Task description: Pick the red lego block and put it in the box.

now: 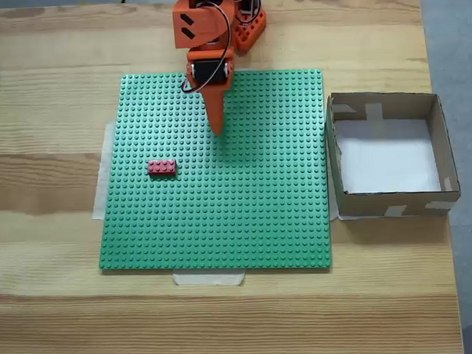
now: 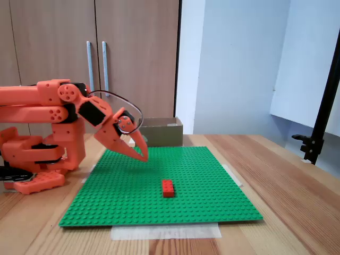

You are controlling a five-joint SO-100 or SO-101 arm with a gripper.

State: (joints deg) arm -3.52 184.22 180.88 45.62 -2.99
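The red lego block (image 1: 162, 168) lies flat on the green baseplate (image 1: 245, 216), left of centre in the top-down fixed view, and in the side fixed view the red lego block (image 2: 168, 187) sits near the plate's front. My orange gripper (image 1: 217, 129) hangs above the plate, up and to the right of the block, its fingers together and nothing held. From the side, the gripper (image 2: 142, 156) points down at a slant, a little above the studs and apart from the block. The box (image 1: 392, 154) stands off the plate's right edge, open, white floor bare.
The baseplate is taped to a wooden table (image 1: 62, 310). The arm's orange base (image 2: 37, 159) stands at the plate's far edge. Cupboard doors (image 2: 95, 58) rise behind the table, and a black stand (image 2: 319, 127) is clamped at the right edge in the side fixed view.
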